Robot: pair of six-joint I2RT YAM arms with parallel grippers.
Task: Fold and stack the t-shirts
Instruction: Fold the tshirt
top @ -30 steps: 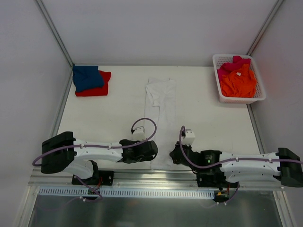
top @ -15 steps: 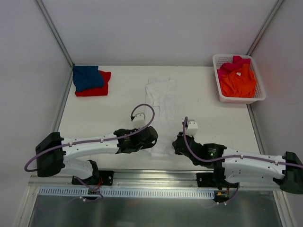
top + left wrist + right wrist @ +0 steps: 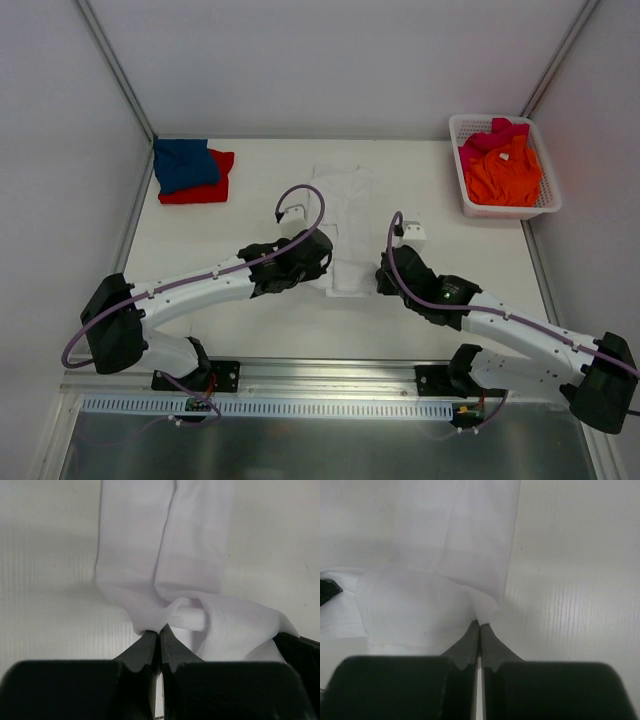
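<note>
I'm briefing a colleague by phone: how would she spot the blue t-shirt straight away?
Look to the far left corner of the table. Two folded shirts are stacked there. The blue t-shirt is the upper one, lying over the red t-shirt, and is the only blue cloth in view.

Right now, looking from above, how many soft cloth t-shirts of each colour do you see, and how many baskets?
White cloth t-shirt, on the table: 1
Blue cloth t-shirt, folded: 1
Red cloth t-shirt, under the blue one: 1
Orange cloth t-shirt, in the basket: 1
Pink cloth t-shirt, in the basket: 1
White plastic lattice basket: 1
Total: 5 t-shirts and 1 basket, 6 things.
</note>
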